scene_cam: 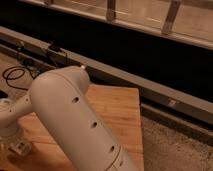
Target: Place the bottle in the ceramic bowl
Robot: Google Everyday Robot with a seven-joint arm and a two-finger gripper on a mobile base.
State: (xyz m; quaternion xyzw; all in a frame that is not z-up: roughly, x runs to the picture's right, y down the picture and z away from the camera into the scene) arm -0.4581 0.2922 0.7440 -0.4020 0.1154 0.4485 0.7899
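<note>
My large white arm [75, 125] fills the lower left of the camera view and reaches down over a wooden table [117, 112]. The gripper [19, 148] is at the far lower left, low over the table near its left edge, mostly hidden behind the arm's wrist. The bottle and the ceramic bowl are hidden or out of view.
A black cable [15, 77] loops on the floor left of the table. A long metal rail [150, 87] runs across behind the table, with a dark wall and a railing above it. Speckled floor [175, 150] lies to the right of the table.
</note>
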